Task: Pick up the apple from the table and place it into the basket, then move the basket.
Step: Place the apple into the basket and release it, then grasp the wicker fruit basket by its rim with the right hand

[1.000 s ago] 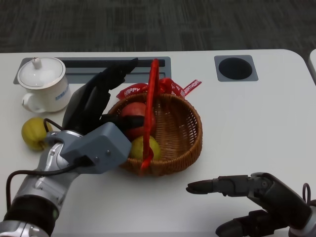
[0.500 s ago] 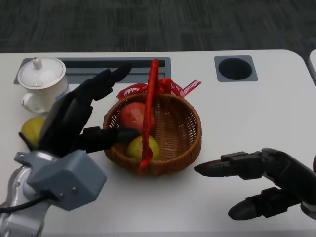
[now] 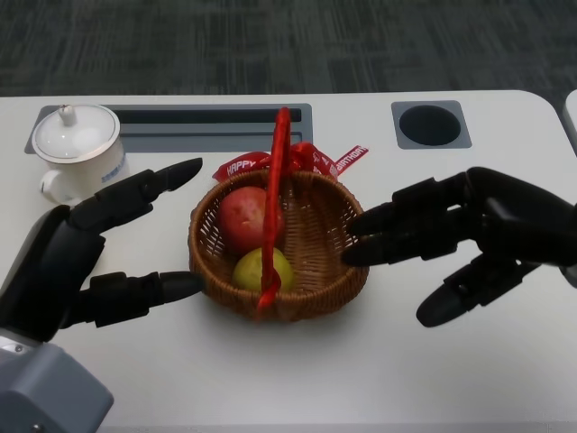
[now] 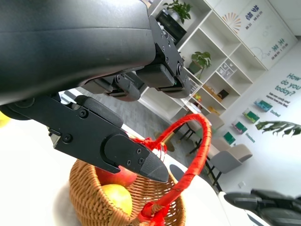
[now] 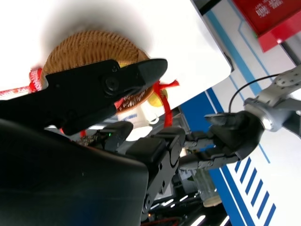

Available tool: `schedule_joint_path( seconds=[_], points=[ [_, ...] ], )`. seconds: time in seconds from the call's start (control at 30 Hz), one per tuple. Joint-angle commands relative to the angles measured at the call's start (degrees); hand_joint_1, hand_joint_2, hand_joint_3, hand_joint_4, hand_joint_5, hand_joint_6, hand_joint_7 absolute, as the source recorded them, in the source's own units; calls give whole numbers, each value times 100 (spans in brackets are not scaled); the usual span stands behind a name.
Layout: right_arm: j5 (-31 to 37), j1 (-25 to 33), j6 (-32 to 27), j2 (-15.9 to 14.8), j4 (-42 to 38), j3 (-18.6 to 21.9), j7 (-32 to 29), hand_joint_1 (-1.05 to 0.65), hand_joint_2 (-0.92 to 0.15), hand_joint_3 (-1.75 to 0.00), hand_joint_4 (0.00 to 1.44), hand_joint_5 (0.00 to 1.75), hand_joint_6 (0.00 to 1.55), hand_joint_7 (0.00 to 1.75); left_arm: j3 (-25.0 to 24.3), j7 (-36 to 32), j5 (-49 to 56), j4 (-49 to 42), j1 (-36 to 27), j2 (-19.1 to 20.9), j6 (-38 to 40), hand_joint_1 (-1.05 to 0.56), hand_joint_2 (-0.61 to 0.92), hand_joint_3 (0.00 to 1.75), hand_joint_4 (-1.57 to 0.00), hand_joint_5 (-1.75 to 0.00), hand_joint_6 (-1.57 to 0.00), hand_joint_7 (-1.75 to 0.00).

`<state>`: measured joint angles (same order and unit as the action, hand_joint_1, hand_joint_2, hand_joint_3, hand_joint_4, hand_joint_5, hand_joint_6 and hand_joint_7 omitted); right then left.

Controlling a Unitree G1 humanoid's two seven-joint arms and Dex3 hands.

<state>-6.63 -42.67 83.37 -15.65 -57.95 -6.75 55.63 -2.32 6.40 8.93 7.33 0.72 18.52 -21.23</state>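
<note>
Head view first, nearest things first: the left hand (image 3: 68, 262) sits just left of the basket (image 3: 347, 239), fingers spread and holding nothing, one fingertip touching or nearly touching the woven wall. On the basket's other side the right hand (image 3: 469, 236) hangs with fingers apart, its tips at the rim; I cannot tell whether they touch it. Inside the basket, the apple (image 3: 245, 217) lies toward the far-left side, with a yellow-green fruit (image 3: 257, 268) just in front of it. A red handle (image 3: 275, 194) arches over both, a red ribbon (image 3: 311, 159) tied at its far end. Beyond the basket to the left stands a white lidded cup (image 3: 77, 149); beyond to the right, a round black hole (image 3: 430, 124) in the table (image 3: 288, 379).
</note>
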Motion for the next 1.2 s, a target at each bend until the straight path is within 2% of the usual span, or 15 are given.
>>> schedule_joint_path(
  seconds=[0.03, 0.17, 0.3, 0.43, 0.57, 0.7, 0.8, 1.0, 1.2],
  points=[
    [729, -484, 181, -105, -449, 127, -498, -65, -84, 0, 63, 1, 61, 1, -134, 48, -111, 40, -164, 59, -114, -49, 81, 0, -63, -5, -62, -3],
    [1963, -830, 48, -104, -731, 123, -1453, -66, -84, 0, 66, 2, 63, 1, -218, 128, -213, 92, -338, 96, -63, -48, 81, 0, -68, -6, -66, -3],
    [3591, -1077, -520, -188, -839, -273, -3097, -67, -85, -1, 68, 2, 65, 1, -274, 194, -228, 125, -498, 126, -105, -45, 79, 0, -74, -5, -70, -3],
    [5167, -1340, -1113, -271, -927, -1107, -5126, -67, -86, 0, 70, 2, 66, 1, -290, 223, -228, 140, -632, 145, -191, -44, 78, 0, -77, -4, -72, -2],
    [6501, -1636, -1668, -229, -1076, -2198, -7005, -67, -87, -1, 70, 1, 66, 1, -286, 231, -199, 135, -689, 152, -292, -47, 79, 1, -77, -2, -72, -1],
    [7443, -1918, -2211, -63, -1366, -3244, -8392, -70, -87, 0, 71, 1, 67, 1, -294, 219, -215, 184, -733, 115, -322, -47, 80, 0, -77, -2, -72, -1],
    [7820, -2050, -2514, 81, -1626, -3856, -8940, -72, -86, 0, 73, 1, 67, 1, -295, 180, -215, 231, -770, 61, -358, -46, 79, 0, -77, -1, -73, -1],
    [8353, -2134, -2973, 339, -1879, -4908, -9606, -72, -83, 0, 79, 2, 71, 2, -307, 81, -132, 265, -821, -32, -477, -45, 80, 0, -78, -1, -73, -1],
    [8530, -2168, -3236, 662, -1971, -5569, -9873, -70, -86, -1, 79, 1, 71, 1, -306, -20, -66, 356, -875, -217, -471, -47, 82, 1, -76, 0, -73, 0]
  ],
)
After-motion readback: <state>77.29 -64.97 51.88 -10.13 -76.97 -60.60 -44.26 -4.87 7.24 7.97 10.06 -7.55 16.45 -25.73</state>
